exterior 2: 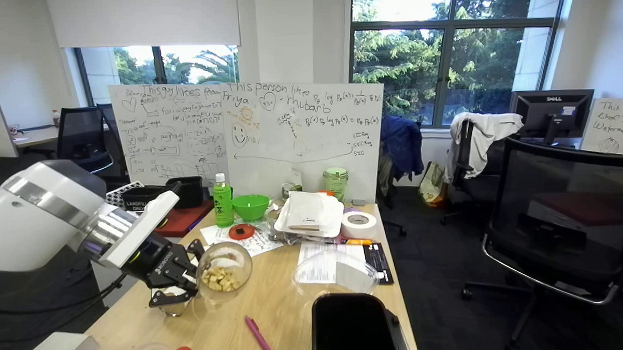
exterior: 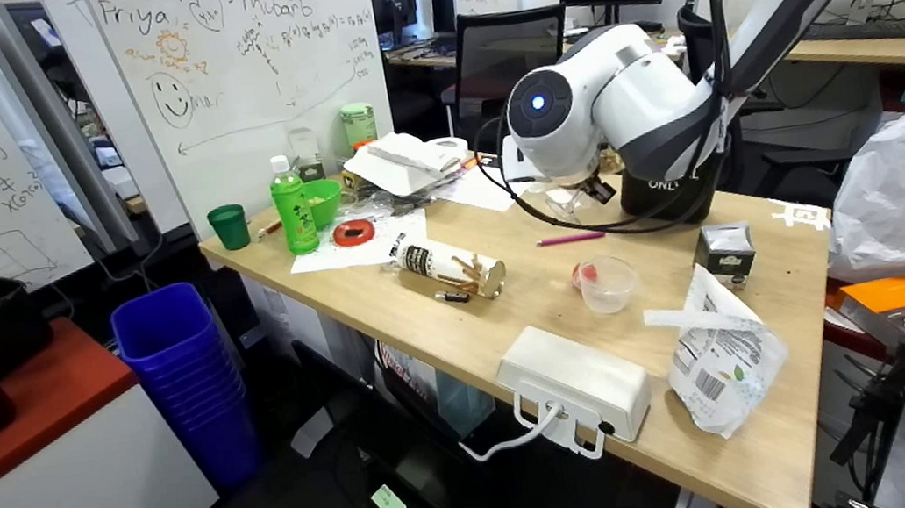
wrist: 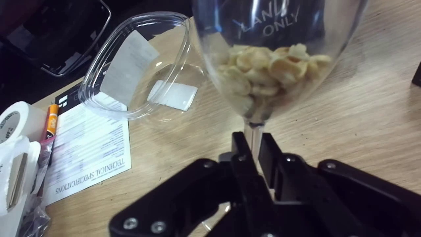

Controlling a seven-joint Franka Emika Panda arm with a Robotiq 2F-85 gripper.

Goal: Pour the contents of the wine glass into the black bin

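The wine glass [wrist: 273,75] is clear, with pale yellowish pieces filling the lower part of its bowl. My gripper [wrist: 254,141] is shut on its stem just below the bowl. In an exterior view the wine glass [exterior 2: 225,268] leans, its mouth facing that camera and its foot down to the lower left, with the gripper [exterior 2: 193,275] behind the bowl. The black bin [exterior: 641,194] stands on the desk, partly covered by the arm. The black bin [exterior 2: 348,329] is apart from the glass in an exterior view. Its white lettering shows through the bowl in the wrist view.
A clear plastic container [exterior 2: 335,272] lies between paper and bin. Also on the desk are a pink pen [exterior 2: 260,337], a small box [exterior: 725,255], a crumpled bag [exterior: 724,357], a clear tub [exterior: 609,285] and a white power box [exterior: 572,379]. Black cables loop beside the arm.
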